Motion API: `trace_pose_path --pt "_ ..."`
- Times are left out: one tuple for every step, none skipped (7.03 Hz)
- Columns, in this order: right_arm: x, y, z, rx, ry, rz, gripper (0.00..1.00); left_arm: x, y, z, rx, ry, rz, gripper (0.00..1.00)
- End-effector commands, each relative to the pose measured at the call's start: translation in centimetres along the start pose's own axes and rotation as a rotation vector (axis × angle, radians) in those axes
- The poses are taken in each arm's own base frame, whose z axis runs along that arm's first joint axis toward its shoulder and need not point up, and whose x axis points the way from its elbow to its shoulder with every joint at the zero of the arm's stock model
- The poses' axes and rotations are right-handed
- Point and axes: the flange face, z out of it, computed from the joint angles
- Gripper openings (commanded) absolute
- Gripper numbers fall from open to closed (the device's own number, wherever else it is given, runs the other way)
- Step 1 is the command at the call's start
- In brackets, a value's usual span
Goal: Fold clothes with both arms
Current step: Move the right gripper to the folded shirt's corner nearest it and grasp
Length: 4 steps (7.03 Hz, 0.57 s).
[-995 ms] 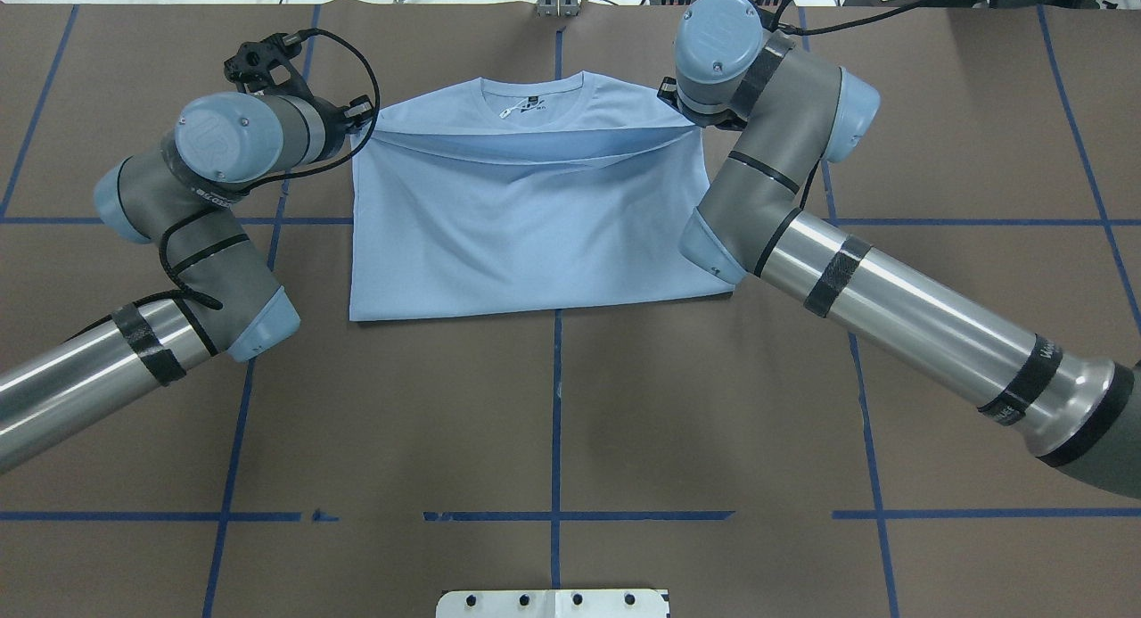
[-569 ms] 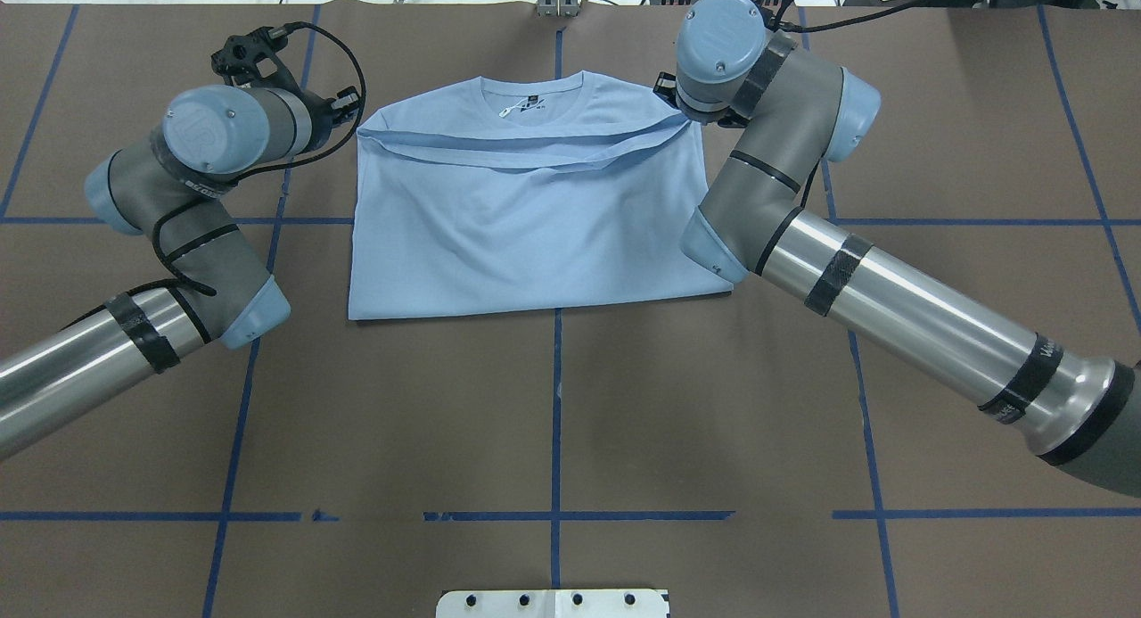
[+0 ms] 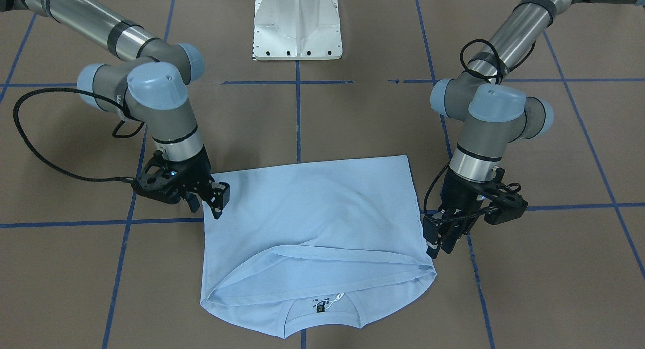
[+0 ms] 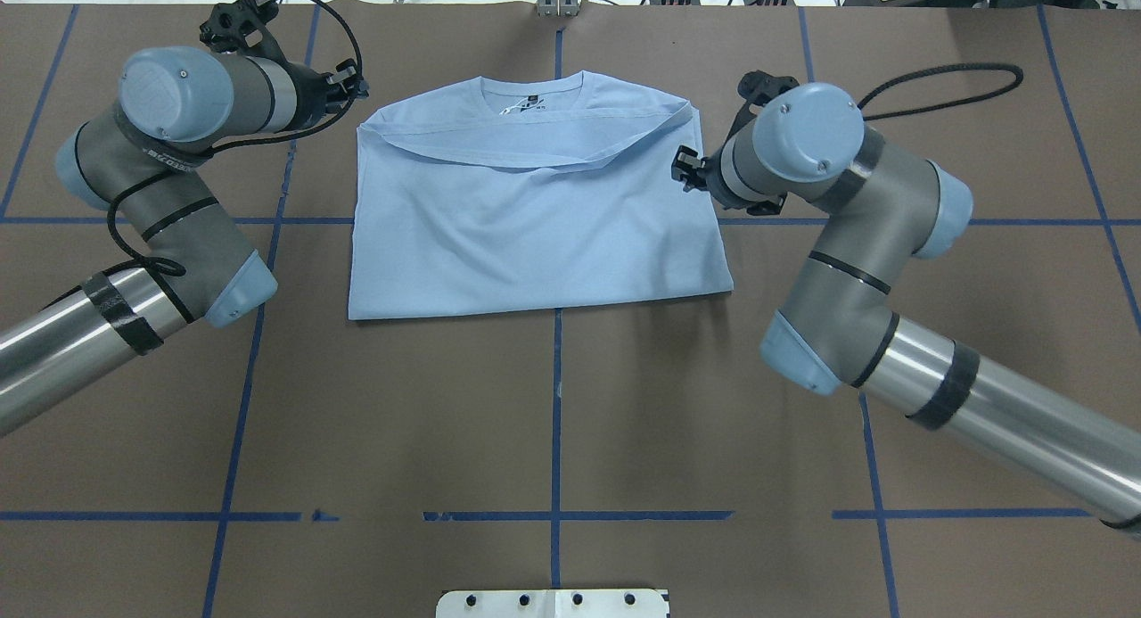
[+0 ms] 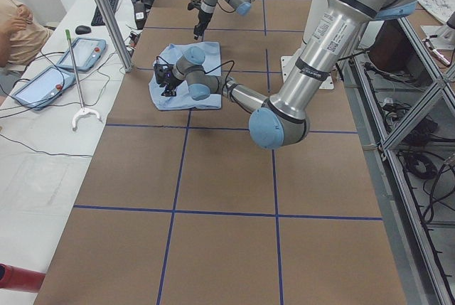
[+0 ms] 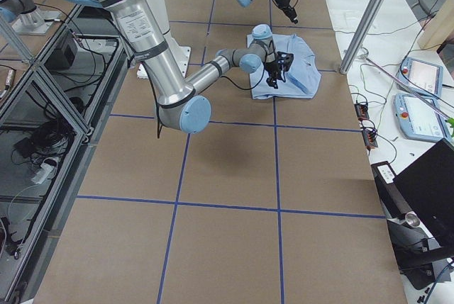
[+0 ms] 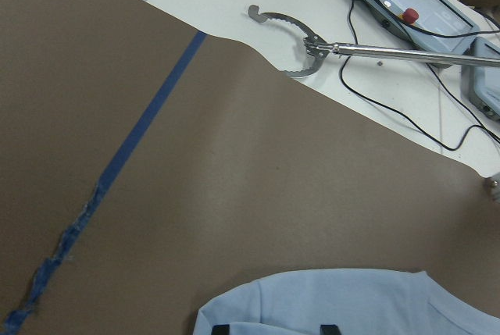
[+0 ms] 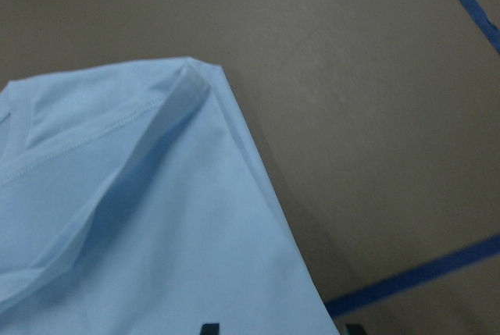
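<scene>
I am looking down on a brown table (image 4: pixel 401 404) marked with blue tape lines. The light blue T-shirt (image 4: pixel 535 226) lies flat in the upper centre of the overhead view. It is folded in half, and its hem (image 4: pixel 526 159) runs in a shallow curve just below the collar and the black neck label (image 4: pixel 533 100).

The left gripper (image 3: pixel 439 246) hangs at the right of the front-facing view with its fingers pointing down. It is just beside the shirt's side edge, near the folded hem corner; I cannot tell whether it touches the cloth. The right gripper (image 3: pixel 207 208) sits at the left of that view, just beside the opposite side edge.

Both grippers hold nothing. Each wrist camera shows two black fingertips (image 7: pixel 219 329) set apart at the bottom edge of the frame, with the shirt beyond them.

In the overhead view the wrists cover most of both grippers. In the two side views they are too small to read. The left wrist view also shows a metal grabber tool (image 7: pixel 301 38) on the white bench beyond the table.
</scene>
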Motion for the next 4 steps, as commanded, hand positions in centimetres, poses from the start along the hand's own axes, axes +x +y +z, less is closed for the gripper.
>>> trace_pose_path --pt "2.7 4.5 0.2 -0.047 0.009 0.085 0.62 0.2 0.0 -0.5 -0.002 0.008 0.000 0.49" --pt "3.3 4.6 1.0 -0.046 0.027 0.089 0.62 -0.1 0.1 -0.4 -0.004 0.004 0.000 0.49" --pt "4.4 4.6 1.5 -0.045 0.044 0.092 0.62 0.0 0.1 -0.4 -0.003 0.005 0.000 0.49" --pt "5.5 4.7 2.0 -0.046 0.063 0.093 0.62 -0.1 0.0 -0.4 -0.002 0.004 0.000 0.49"
